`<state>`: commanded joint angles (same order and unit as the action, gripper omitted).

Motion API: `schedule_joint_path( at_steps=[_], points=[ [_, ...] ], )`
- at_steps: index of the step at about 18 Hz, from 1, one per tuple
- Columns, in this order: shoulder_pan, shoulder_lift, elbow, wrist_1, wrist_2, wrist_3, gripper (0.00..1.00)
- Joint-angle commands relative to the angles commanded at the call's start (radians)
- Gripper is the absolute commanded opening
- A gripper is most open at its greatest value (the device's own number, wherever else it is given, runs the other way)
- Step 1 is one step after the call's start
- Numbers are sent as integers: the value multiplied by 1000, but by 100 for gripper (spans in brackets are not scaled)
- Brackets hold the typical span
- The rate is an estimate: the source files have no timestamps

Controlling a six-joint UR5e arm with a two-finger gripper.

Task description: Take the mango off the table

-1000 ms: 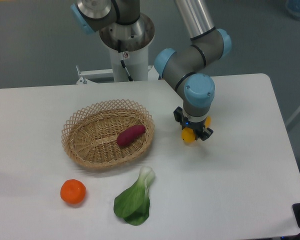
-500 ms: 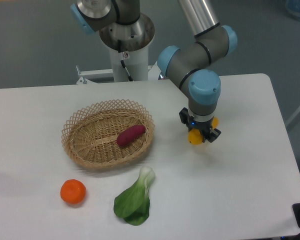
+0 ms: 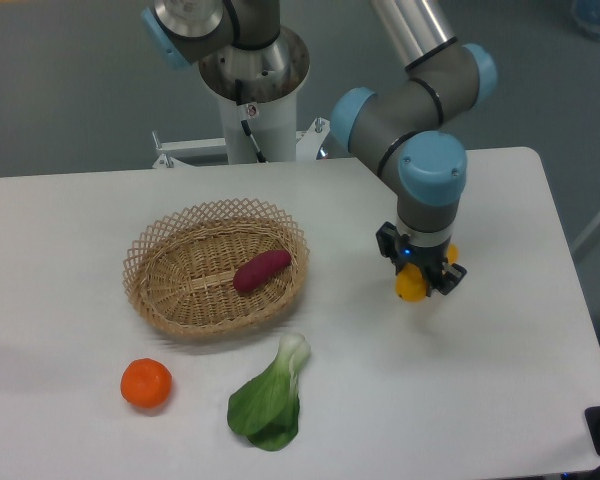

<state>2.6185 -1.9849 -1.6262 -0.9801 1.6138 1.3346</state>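
The yellow mango (image 3: 411,285) is clamped between my gripper's (image 3: 422,281) dark fingers, right of the table's (image 3: 460,400) middle. Most of the fruit is hidden by the gripper body; a yellow lump shows below and an orange-tinged end at the right. A faint shadow lies on the white tabletop just under it, so the mango seems held slightly above the surface.
A wicker basket (image 3: 165,300) with a purple-red sweet potato (image 3: 261,270) sits left of centre. A round orange fruit (image 3: 145,383) and a green leafy vegetable (image 3: 270,396) lie near the front edge. The robot's base column (image 3: 252,90) stands at the back.
My gripper has moved to the right and slightly toward the front with the mango in it. The other objects have not moved.
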Motion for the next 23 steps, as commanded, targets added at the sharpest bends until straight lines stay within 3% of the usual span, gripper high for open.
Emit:
schedule_joint_path(
  at_steps=[8, 23],
  points=[
    [5, -43, 103, -11, -28, -2, 53],
    [5, -46, 109, -11, -23, -5, 54]
  ],
)
